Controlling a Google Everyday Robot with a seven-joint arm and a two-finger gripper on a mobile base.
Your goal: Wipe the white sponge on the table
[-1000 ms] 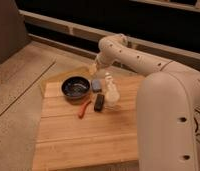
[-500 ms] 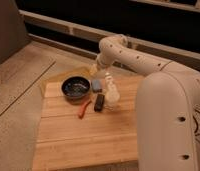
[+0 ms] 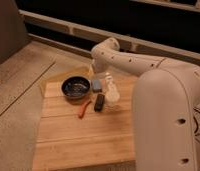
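The table is a square top of light wooden planks, seen in the middle of the camera view. A bluish-grey sponge lies on it near the far edge, just right of a dark bowl. My white arm reaches in from the right and bends down over the far right part of the table. My gripper hangs well above the wood, just right of the sponge and next to a black object. It does not touch the sponge.
A thin red-orange tool lies in front of the bowl. Speckled grey concrete floor surrounds the table on the left. A rail runs along the dark background. My arm's large white body covers the table's right side.
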